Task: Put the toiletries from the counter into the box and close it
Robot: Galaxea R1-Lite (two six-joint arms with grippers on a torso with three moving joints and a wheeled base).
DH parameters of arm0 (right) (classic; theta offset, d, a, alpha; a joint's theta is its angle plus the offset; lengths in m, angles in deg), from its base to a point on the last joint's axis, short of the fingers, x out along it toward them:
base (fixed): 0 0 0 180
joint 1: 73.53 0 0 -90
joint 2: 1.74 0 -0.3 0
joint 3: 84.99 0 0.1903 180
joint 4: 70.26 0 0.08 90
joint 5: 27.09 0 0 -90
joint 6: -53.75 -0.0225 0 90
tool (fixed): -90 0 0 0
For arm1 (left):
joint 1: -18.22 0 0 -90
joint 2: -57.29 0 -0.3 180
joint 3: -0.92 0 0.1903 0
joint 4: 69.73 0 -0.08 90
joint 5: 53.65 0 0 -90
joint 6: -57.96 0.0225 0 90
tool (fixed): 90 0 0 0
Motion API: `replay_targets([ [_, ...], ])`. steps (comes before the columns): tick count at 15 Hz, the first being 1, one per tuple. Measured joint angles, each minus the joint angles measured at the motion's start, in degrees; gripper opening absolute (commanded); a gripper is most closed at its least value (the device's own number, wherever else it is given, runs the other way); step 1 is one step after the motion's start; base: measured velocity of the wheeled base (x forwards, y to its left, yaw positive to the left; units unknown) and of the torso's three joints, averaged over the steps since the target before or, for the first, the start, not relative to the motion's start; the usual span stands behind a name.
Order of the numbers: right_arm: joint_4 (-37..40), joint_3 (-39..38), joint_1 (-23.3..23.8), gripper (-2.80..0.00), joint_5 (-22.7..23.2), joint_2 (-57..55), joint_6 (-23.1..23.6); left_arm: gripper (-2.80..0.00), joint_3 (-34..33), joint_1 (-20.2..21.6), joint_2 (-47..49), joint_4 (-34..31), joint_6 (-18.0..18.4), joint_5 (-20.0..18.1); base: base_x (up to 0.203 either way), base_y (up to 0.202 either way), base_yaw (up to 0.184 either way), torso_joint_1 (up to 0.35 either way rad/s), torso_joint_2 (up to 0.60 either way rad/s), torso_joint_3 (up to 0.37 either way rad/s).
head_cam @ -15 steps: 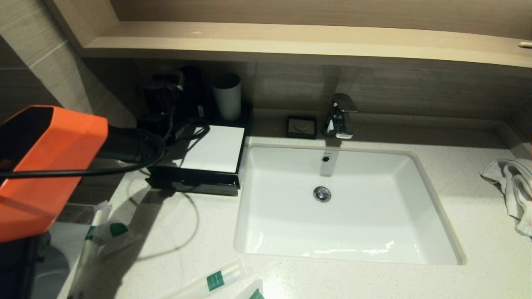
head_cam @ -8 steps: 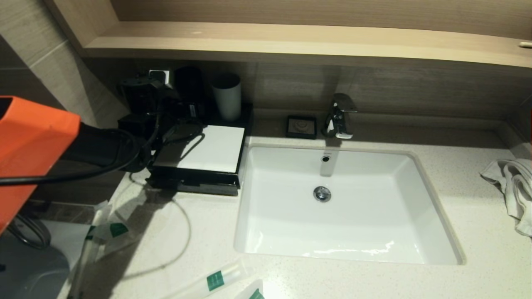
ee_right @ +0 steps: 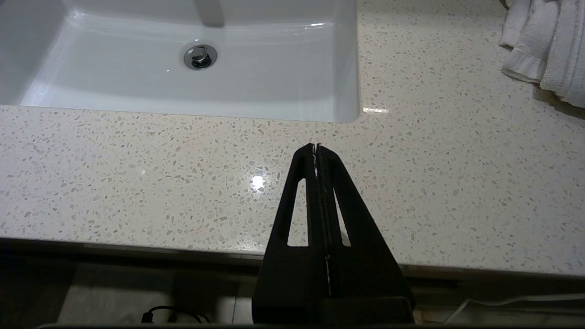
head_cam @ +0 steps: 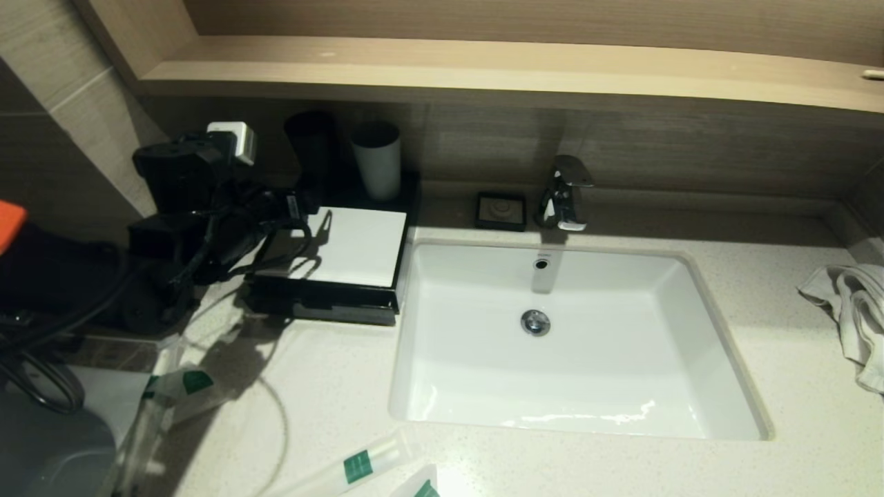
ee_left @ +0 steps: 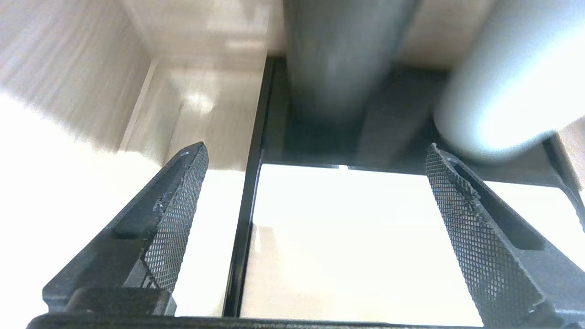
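Observation:
The black box [head_cam: 324, 304] with its white top panel [head_cam: 356, 245] stands on the counter [head_cam: 331, 386] left of the sink. My left gripper [head_cam: 286, 224] hovers over the box's left edge, open and empty. In the left wrist view its fingers [ee_left: 183, 192] stand wide apart over the white panel [ee_left: 347, 246]. Toiletries lie on the counter's near left: a packet with a green label [head_cam: 185, 384], a long thin one [head_cam: 359, 466] and another at the front edge [head_cam: 425, 489]. My right gripper [ee_right: 316, 147] is shut and empty above the counter's front edge, in front of the sink near its right corner.
A black cup [head_cam: 311, 148] and a white cup [head_cam: 376, 159] stand on the back part of the box. A soap dish [head_cam: 501, 210] and the faucet [head_cam: 566, 193] sit behind the sink basin [head_cam: 573, 345]. A white towel [head_cam: 853, 310] lies at the far right. A wooden shelf overhangs the back wall.
My left arm has drawn back to the left; its orange forearm has nearly left the head view. The gripper has slid from over the white panel to the box's left edge.

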Motion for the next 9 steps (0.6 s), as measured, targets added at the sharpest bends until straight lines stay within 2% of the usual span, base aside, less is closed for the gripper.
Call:
replay_targets([
  [5, 0.0, 0.0, 0.0, -2.80, 0.0, 0.0, 0.0, 0.00, -13.4, -0.3, -12.9, -0.7, -0.7, 0.2, 0.000, 0.000, 0.000, 0.000, 0.00, 0.000],
  [6, 0.0, 0.0, 0.0, -2.80, 0.0, 0.0, 0.0, -2.80, -15.9, -0.3, -15.5, -1.7, -0.7, 0.3, 0.000, 0.000, 0.000, 0.000, 0.00, 0.000],
  [9, 0.0, 0.0, 0.0, -2.80, 0.0, 0.0, 0.0, -2.80, -21.4, -0.2, -22.9, -6.2, -0.7, 0.4, 0.000, 0.000, 0.000, 0.000, 0.00, 0.000],
])
